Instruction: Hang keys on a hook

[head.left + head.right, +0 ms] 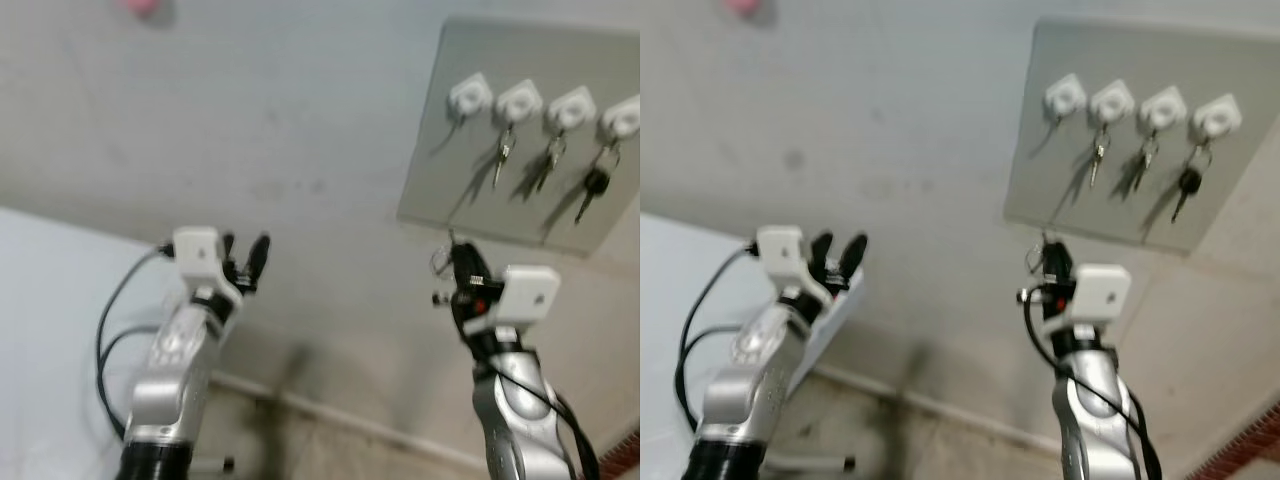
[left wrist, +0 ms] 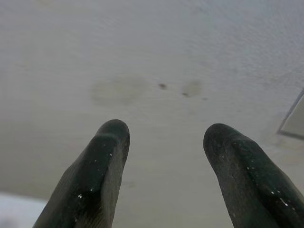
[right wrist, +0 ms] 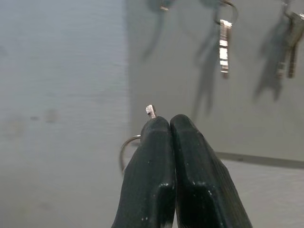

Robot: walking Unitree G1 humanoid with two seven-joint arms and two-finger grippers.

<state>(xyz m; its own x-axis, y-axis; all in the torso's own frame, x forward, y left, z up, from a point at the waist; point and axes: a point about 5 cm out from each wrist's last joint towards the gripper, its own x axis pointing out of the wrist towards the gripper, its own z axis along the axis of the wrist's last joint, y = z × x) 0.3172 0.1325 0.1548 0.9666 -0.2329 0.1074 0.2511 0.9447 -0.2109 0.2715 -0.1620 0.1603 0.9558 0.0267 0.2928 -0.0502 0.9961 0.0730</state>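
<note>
Below board (image 1: pixel 520 130), right hand (image 3: pixel 169 121) pinches key (image 3: pixel 150 110).

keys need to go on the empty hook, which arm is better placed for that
The right. The right hand is shut on the key ring just below the hook board, nearest the empty leftmost hook. The left hand is open, holds nothing, and faces bare wall away from the board.

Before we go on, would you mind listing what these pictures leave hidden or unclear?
- Held key: right wrist view, a tip and part of its ring show; the right gripper hides the rest.
- Leftmost hook: right wrist view, cut by the top edge.
- Pink object: left eye view, cut by the top edge.
</note>
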